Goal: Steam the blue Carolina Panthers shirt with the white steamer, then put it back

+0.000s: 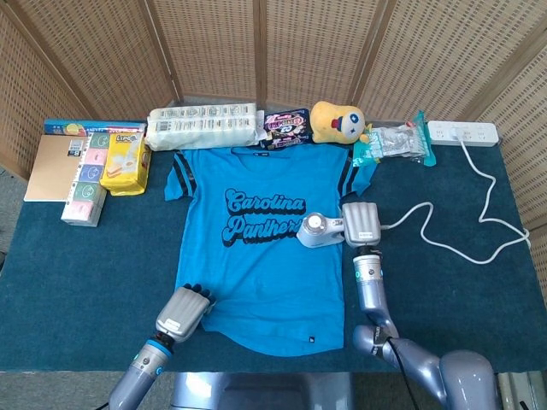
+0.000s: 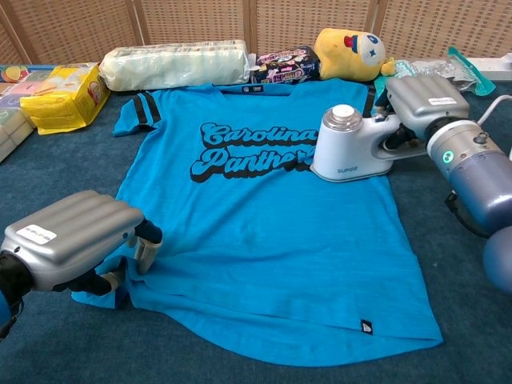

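Note:
The blue Carolina Panthers shirt lies flat on the table, collar at the far side. My right hand grips the handle of the white steamer, which sits on the shirt's right side beside the lettering. Its white cord runs right to the power strip. My left hand presses down on the shirt's lower left hem corner, fingers curled over the cloth.
Along the far edge lie a wrapped roll pack, a snack bag, a yellow plush toy, clear packets, a yellow pack and books. A wicker screen backs the table.

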